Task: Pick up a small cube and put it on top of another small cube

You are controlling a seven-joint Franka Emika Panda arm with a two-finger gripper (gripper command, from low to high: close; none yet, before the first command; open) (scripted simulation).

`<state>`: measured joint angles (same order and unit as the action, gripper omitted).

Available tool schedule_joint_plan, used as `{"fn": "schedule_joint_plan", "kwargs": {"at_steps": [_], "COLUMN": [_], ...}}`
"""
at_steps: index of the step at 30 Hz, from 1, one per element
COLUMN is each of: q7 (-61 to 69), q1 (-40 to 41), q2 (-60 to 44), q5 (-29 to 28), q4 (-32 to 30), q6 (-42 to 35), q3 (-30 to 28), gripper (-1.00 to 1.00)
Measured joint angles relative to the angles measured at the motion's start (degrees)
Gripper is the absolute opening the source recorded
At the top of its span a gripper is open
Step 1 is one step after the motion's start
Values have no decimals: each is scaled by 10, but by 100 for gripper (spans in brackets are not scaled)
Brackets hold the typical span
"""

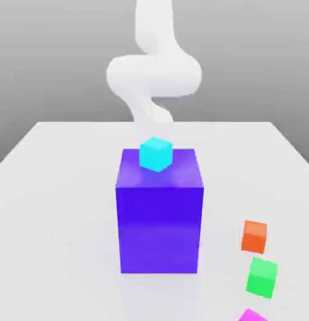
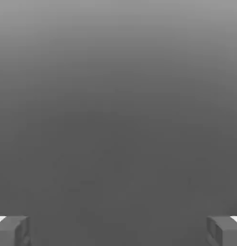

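A cyan cube [image 1: 156,154] sits on a big blue block [image 1: 159,213] at frame centre; the hand [image 2: 118,230] gapes wide (holding nothing).

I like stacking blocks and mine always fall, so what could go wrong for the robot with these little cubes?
1. The small cyan cube sits near the middle on top of the tall blue block; a clumsy nudge might knock it off.
2. The small orange cube and small green cube lie close together, so the open gripper might bump one while grabbing the other.
3. The small magenta cube sits near the table's front, possibly awkward to reach.
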<state>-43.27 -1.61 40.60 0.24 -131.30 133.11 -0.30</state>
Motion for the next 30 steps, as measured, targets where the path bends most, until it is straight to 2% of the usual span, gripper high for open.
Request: {"fn": "schedule_joint_plan", "kwargs": {"at_steps": [18,30], "q7": [187,274], "q1": [-88,-123], "q2": [-378,-626], "q5": [20,-20], "q4": [35,58], "q6": [95,158], "q3": [9,31], "gripper": [0,0]}}
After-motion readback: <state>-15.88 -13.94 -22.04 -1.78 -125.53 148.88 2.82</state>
